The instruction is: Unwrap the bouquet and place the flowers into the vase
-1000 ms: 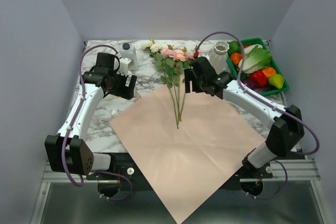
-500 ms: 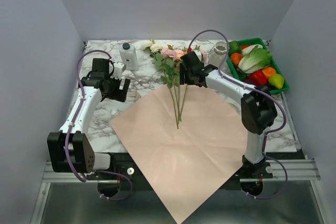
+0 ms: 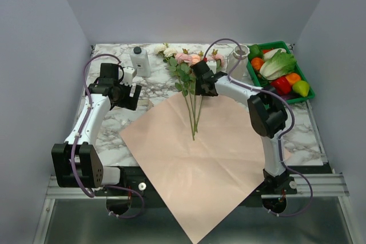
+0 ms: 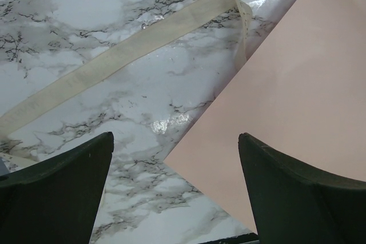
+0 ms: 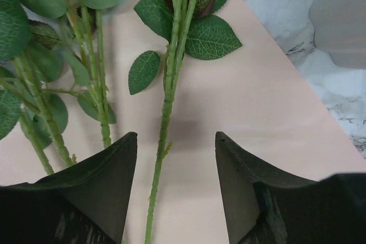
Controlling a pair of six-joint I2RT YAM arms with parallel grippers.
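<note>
Flowers (image 3: pixel 184 74) lie loose on the opened pink paper (image 3: pixel 211 158). Blooms (pink, peach, cream) point to the far edge of the worktop (image 3: pixel 114 121), approx mid-width. Stem ends point toward the near edge and rest on the middle of the paper. Wrap is off: the sheet is flat, a diamond w/ its near corner hanging past the near edge.

Right fingers (image 3: pixel 199 87) are down at the leafy part of the stems, on the right side of the bunch. Wrist view: right fingers (image 5: pixel 108 181) are spread, w/ one green stem (image 5: pixel 166 107) running btwn them. There is a gap on both sides, so no pinch. More stems and leaves sit just left of that finger.

Vase (image 3: pixel 239 55) stands upright near the far edge, right of the blooms and just left of the green tray (image 3: pixel 277 43). It is partly behind the arm's cable.

Left fingers (image 3: pixel 132 95) are over the marble, on the far side of the paper's left corner. Wrist view: left fingers (image 4: pixel 63 181) are spread wide w/ nothing btwn them, above bare marble and the paper edge (image 4: pixel 303 72). The cream ribbon (image 4: pixel 131 47) lies loose on the marble beyond.

The tray in the far right corner holds veg: lettuce, red, orange and green pieces. A white bottle (image 3: pixel 139 61) w/ dark cap stands at the far edge, left of the blooms. Its label is too small to read, and no other writing is visible.
</note>
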